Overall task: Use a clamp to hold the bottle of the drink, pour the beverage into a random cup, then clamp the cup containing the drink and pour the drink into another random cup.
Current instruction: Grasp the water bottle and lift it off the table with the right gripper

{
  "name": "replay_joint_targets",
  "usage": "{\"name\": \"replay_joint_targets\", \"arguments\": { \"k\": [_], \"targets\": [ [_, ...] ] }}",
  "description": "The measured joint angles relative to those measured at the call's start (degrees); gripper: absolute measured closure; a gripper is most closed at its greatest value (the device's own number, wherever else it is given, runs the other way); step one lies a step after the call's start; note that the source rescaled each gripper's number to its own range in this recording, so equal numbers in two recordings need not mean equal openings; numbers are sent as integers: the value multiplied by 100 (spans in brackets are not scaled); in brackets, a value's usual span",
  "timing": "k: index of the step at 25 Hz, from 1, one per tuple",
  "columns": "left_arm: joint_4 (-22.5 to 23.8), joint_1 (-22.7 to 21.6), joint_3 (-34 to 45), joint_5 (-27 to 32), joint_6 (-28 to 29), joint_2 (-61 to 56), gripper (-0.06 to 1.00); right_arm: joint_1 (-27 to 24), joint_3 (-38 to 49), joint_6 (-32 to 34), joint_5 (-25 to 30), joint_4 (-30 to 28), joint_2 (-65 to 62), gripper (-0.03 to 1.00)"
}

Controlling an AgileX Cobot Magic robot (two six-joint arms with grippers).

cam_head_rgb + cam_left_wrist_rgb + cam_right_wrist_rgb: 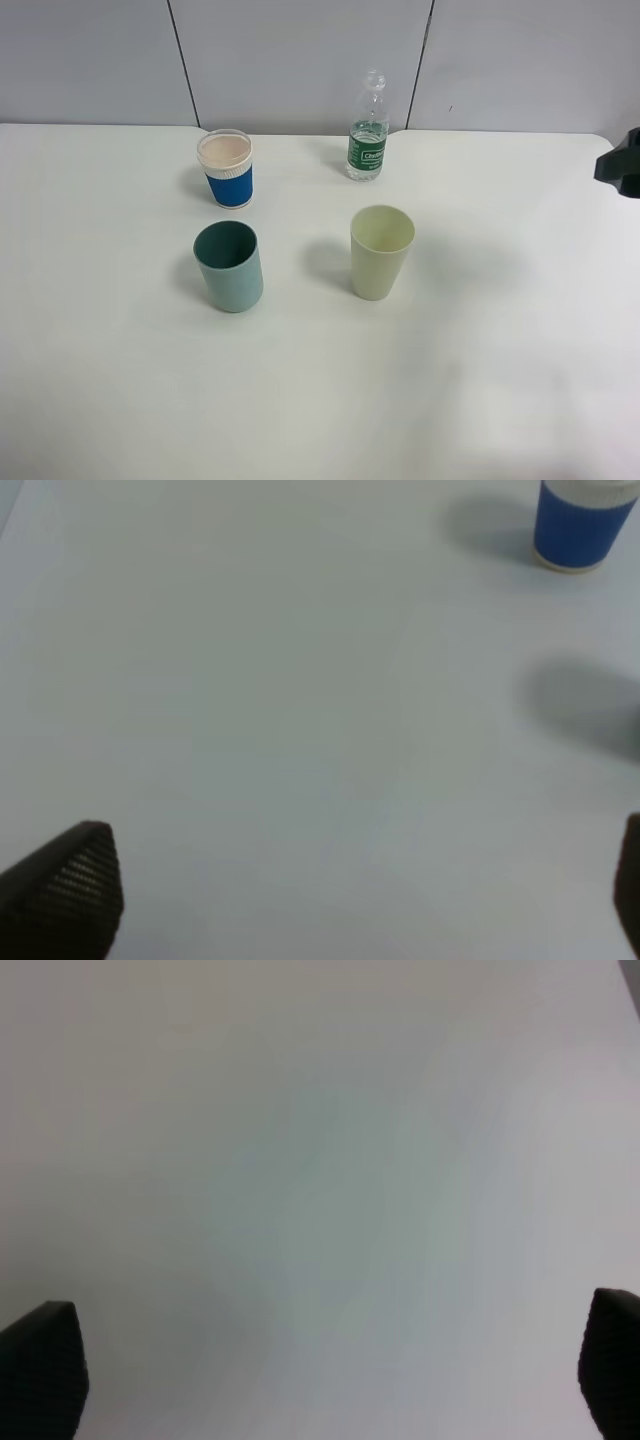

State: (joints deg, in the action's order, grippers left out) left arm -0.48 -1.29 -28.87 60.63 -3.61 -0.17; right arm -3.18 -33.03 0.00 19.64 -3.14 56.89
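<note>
- Plainly, the bottle [368, 130] stands upright, long axis vertical, cap up.
- Blue-banded cup [227, 170] and teal tumbler [229, 266] sit mouths up.
- Left gripper [350, 885] and right gripper [330, 1365]: fingers wide apart, empty.

A plain white desk [480, 380] fills most of the frame. At upper centre the bottle [368, 135] stands upright near the desk's far edge, with the blue-banded cup [227, 170] well apart to its left. Towards the middle stand the teal tumbler [229, 266], just below that cup, and the pale yellow-green tumbler [381, 252] apart to its right.
</note>
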Motion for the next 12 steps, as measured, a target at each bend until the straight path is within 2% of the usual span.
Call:
{"name": "replay_joint_targets", "arguments": {
  "k": [12],
  "targets": [
    [0, 0, 0, 0, 0, 0, -6, 0, 0, -31, -2063, 7, 1994, -1]
  ]
}}
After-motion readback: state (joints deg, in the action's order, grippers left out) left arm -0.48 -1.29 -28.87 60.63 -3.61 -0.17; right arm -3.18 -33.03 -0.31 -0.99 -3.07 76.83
